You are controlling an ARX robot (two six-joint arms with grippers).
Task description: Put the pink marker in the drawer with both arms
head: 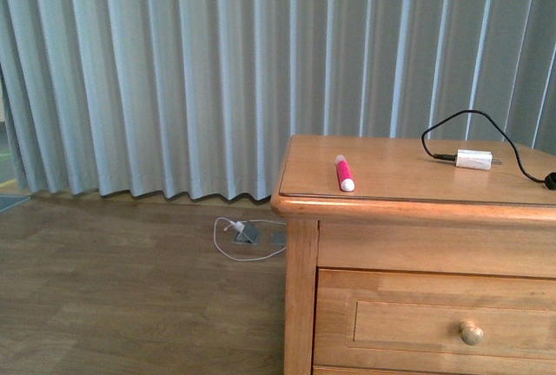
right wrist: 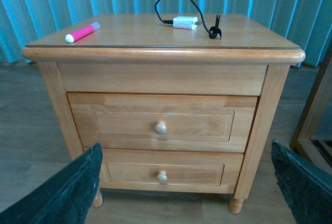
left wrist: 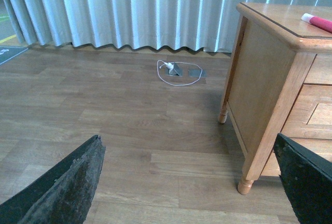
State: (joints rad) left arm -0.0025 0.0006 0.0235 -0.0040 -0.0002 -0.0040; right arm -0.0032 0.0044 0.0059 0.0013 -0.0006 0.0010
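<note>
Lying on the left side of the desk (head: 395, 180), the pink marker (head: 345, 173) sits above the shut drawer (right wrist: 124, 123); left pincer (left wrist: 187, 138) and right pincer (right wrist: 185, 145) gape empty, likely for knob (right wrist: 161, 127) and marker.

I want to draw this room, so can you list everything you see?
marker: one, pink with white ends, left side of cabinet top
plug: one, white with black cable, right side of cabinet top
cabinet: one, honey-coloured wood, on the floor
top drawer: one, same wood, shut, round knob
bottom drawer: one, same wood, shut, round knob
curtain: one, pale grey-blue, behind the cabinet
floor: brown planks
floor socket: one, grey, white cable looped beside it
left claw: one, black, open, above the floor
right claw: one, black, open, facing the drawers
</note>
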